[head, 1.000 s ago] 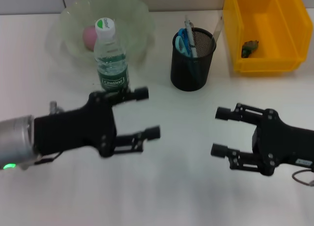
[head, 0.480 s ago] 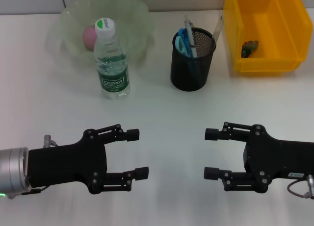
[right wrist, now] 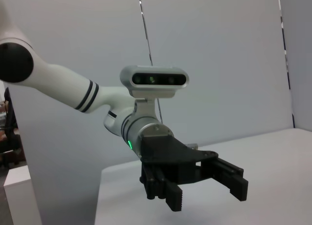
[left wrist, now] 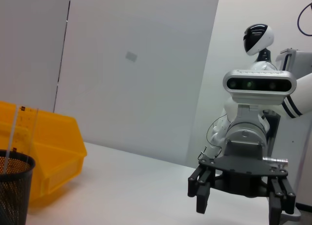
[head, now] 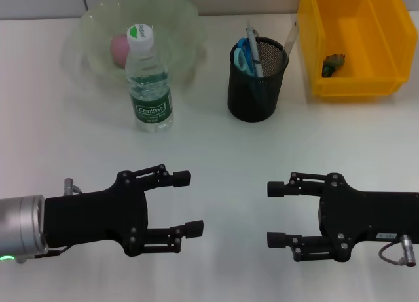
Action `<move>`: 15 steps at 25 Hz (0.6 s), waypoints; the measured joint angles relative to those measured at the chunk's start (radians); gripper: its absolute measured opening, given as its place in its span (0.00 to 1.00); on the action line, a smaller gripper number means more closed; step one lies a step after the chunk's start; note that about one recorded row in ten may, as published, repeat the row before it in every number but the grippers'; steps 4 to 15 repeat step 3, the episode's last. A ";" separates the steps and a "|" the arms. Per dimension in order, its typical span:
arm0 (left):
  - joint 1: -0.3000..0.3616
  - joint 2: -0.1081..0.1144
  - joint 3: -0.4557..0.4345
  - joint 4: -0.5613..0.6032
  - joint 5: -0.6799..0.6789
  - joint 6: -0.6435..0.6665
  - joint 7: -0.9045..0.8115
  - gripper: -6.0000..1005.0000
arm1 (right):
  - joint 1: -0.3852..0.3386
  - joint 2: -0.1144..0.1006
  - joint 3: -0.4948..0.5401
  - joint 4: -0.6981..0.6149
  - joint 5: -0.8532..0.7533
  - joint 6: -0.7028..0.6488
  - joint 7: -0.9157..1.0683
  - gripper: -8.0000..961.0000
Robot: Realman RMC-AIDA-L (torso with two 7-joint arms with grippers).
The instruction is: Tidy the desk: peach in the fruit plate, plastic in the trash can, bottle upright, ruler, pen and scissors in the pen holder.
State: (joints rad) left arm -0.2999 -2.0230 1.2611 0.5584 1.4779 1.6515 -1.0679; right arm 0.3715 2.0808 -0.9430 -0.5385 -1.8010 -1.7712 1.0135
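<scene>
The clear water bottle (head: 149,79) with a green-and-white cap stands upright in front of the glass fruit plate (head: 180,17), which holds the pink peach (head: 119,48). The black mesh pen holder (head: 256,89) contains the blue-handled scissors (head: 243,57), the pen (head: 252,41) and the clear ruler (head: 291,37). A small piece of plastic (head: 332,64) lies in the yellow trash can (head: 357,86). My left gripper (head: 189,204) hangs open near the front left, holding nothing. Opposite it at the front right, my right gripper (head: 273,214) is open and likewise holds nothing.
The white desk (head: 216,151) stretches between the grippers and the objects at the back. In the left wrist view I see the right gripper (left wrist: 239,205), the pen holder (left wrist: 12,186) and the yellow bin (left wrist: 53,152). The right wrist view shows the left gripper (right wrist: 204,193).
Both arms have pulled back toward the near edge. The left gripper, which was open right beside the bottle, is now well clear of it. The bottle stays upright.
</scene>
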 joint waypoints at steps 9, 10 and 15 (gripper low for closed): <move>-0.002 -0.005 0.004 0.000 0.001 -0.012 0.000 0.83 | 0.002 0.001 -0.002 0.000 -0.002 0.014 0.001 0.78; -0.002 -0.005 0.004 0.000 0.001 -0.012 0.000 0.83 | 0.002 0.001 -0.002 0.000 -0.002 0.014 0.001 0.78; -0.002 -0.005 0.004 0.000 0.001 -0.012 0.000 0.83 | 0.002 0.001 -0.002 0.000 -0.002 0.014 0.001 0.78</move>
